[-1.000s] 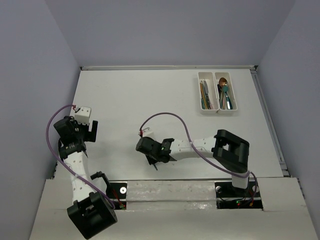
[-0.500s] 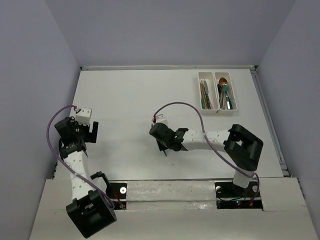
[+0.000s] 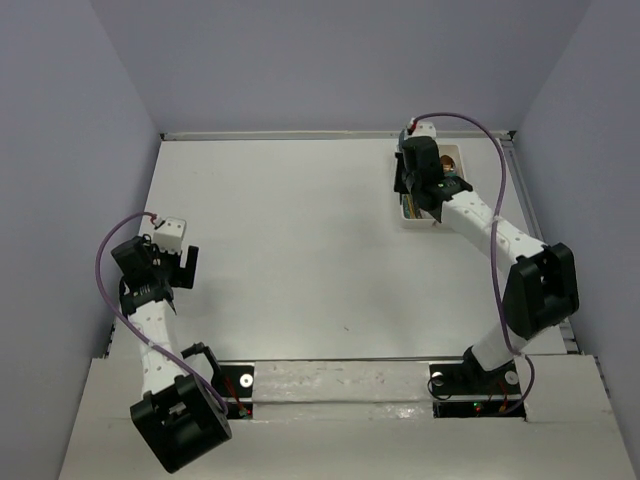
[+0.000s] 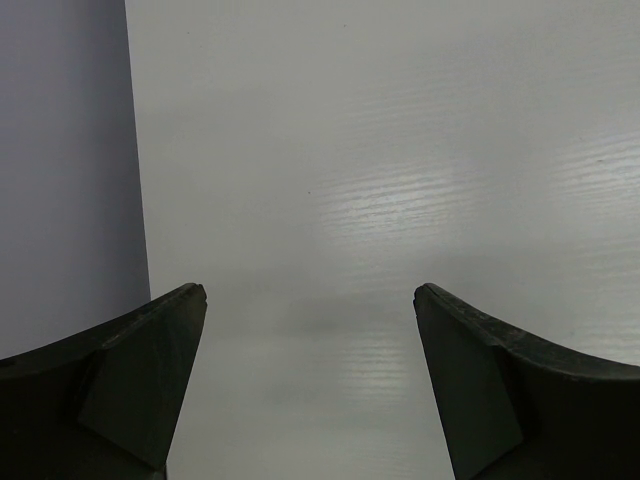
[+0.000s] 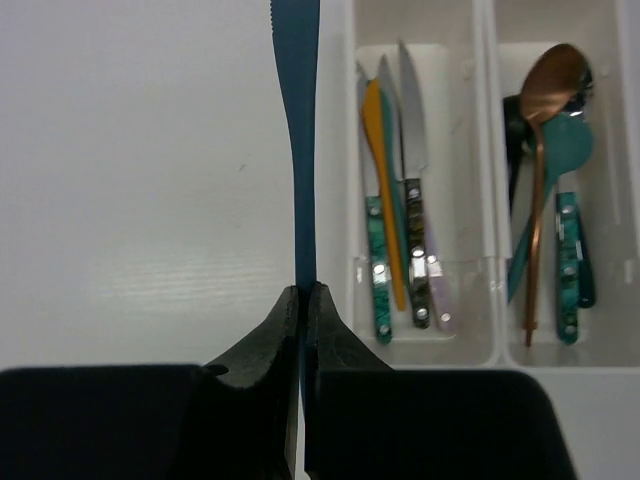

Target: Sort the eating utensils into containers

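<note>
My right gripper (image 5: 303,292) is shut on a blue knife (image 5: 297,140) that points away from the wrist. It hangs just left of the left white tray (image 5: 358,160), which holds several knives (image 5: 400,210). The right tray (image 5: 620,200) holds spoons, among them a copper one (image 5: 545,140) and a teal one. In the top view my right gripper (image 3: 412,190) is over the joined trays (image 3: 408,222) at the back right. My left gripper (image 4: 310,300) is open and empty over bare table at the far left, also seen in the top view (image 3: 176,262).
The white table (image 3: 290,230) has a raised back edge (image 3: 330,134) and grey walls on both sides. The left wall (image 4: 60,150) stands close to my left gripper. The right arm stretches from its base up the right side of the table.
My right arm has swung from the table's middle front to the back right with the blue knife in its grip, reaching the trays. The left arm has stayed still.
</note>
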Controlling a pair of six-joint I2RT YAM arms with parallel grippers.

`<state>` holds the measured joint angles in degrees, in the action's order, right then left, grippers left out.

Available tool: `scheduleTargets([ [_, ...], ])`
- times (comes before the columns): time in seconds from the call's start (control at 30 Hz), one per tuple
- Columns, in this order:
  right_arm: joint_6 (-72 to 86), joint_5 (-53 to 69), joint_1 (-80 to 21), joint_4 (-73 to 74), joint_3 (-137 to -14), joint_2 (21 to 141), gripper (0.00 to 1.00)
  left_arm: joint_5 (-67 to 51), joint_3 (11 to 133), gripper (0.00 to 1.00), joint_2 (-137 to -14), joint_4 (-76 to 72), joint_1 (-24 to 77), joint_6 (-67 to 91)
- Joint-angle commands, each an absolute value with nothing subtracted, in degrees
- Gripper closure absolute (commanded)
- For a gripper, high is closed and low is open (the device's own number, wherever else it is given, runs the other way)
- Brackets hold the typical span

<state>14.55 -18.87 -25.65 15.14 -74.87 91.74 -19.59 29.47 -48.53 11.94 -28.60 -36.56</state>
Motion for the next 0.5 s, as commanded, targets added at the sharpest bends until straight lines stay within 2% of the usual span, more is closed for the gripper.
scheduleTargets([
  [0.0,8.27,-18.20,-21.20,16.52,-81.19,98.15,1.00,-19.43,28.48,0.01,-49.13,9.67,-28.83,-37.70],
  [0.13,8.44,-15.82,-16.45,17.31,-84.28,102.12,1.00,-18.46,27.95,0.01,-49.22,9.05,-28.83,-38.41],
  [0.47,5.63,-13.54,-12.30,19.68,-89.73,114.34,1.00,-16.96,25.23,0.01,-49.40,7.30,-28.83,-39.90],
])
